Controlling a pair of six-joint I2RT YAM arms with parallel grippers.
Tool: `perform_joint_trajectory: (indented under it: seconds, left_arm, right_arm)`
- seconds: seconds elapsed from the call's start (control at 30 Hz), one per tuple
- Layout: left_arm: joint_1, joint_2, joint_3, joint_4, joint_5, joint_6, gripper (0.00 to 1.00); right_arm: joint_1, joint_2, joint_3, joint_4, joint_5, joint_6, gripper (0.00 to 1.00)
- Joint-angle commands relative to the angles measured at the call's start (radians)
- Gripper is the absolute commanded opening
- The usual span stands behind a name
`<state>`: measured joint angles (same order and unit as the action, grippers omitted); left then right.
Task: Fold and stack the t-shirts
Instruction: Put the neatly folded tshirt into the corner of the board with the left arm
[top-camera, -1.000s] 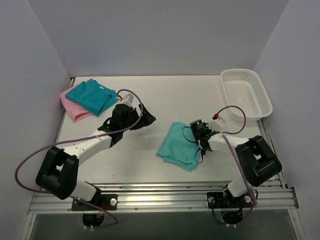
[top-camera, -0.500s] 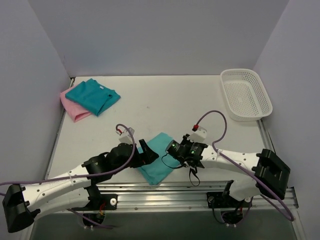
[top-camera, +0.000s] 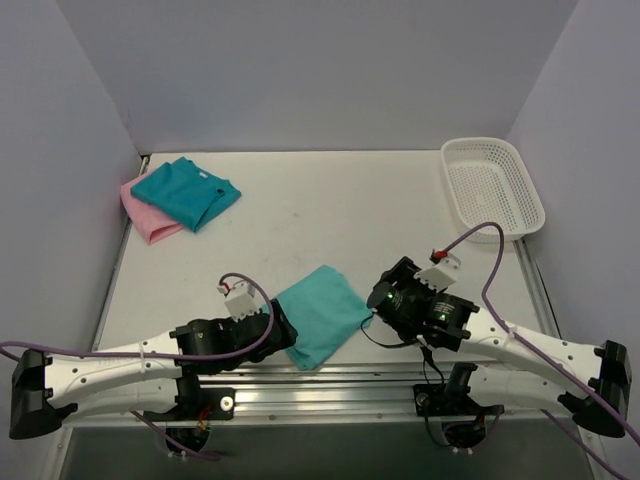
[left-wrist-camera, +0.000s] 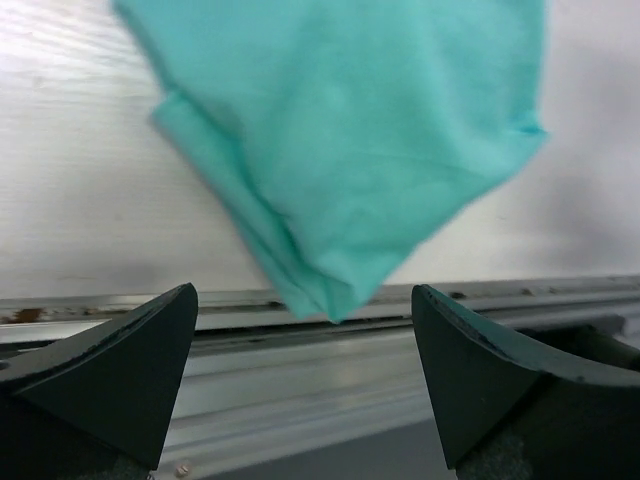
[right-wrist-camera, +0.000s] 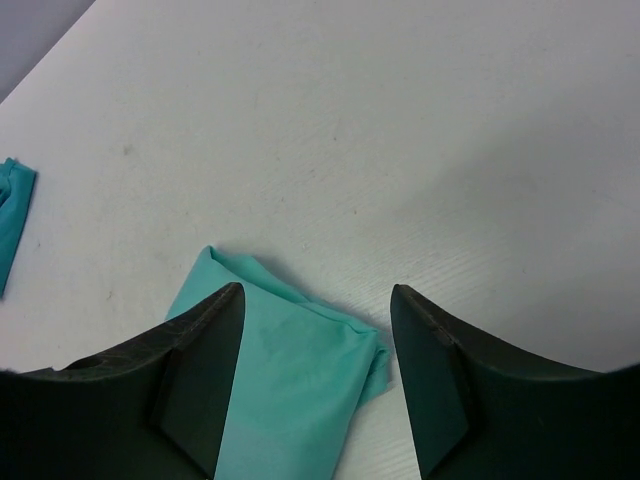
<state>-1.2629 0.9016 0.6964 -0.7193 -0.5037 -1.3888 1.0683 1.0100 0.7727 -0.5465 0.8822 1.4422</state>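
The sea-green tee (top-camera: 322, 315) at 6 o'clock on the bench (top-camera: 400, 200) likely drapes limp and light, so pinch its folded edge; left and right jaws stand open, empty.

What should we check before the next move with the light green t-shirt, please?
1. Left gripper open: ok, holding nothing.
2. Right gripper open: ok, holding nothing.
3. Light green tee folded: ok.
4. Light green tee fully on the table: not ok, its near corner overlaps the edge rail.
5. Light green tee stacked with the teal tee and pink tee: not ok, it lies apart at the near edge.
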Motion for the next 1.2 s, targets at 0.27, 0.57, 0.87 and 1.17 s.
perform_joint_trajectory:
  seconds: [0.27, 0.57, 0.87, 1.17]
  left_arm:
    - [-0.006, -0.121, -0.379, 0.211, -0.147, -0.326, 0.95]
    - [-0.007, 0.051, -0.433, 0.516, -0.170, -0.332, 0.95]
    - [-0.006, 0.253, -0.411, 0.691, -0.141, -0.346, 0.95]
    - [0.003, 0.402, -0.417, 0.843, -0.134, -0.342, 0.30]
  right_arm:
    - [0.007, -0.180, -0.019, -0.205, 0.097, 0.035, 0.56]
    - [0.007, -0.205, -0.041, -0.204, 0.113, 0.030, 0.56]
    - [0.005, -0.171, -0.036, -0.181, 0.124, 0.012, 0.57]
    - [0.005, -0.197, -0.044, -0.204, 0.133, 0.017, 0.57]
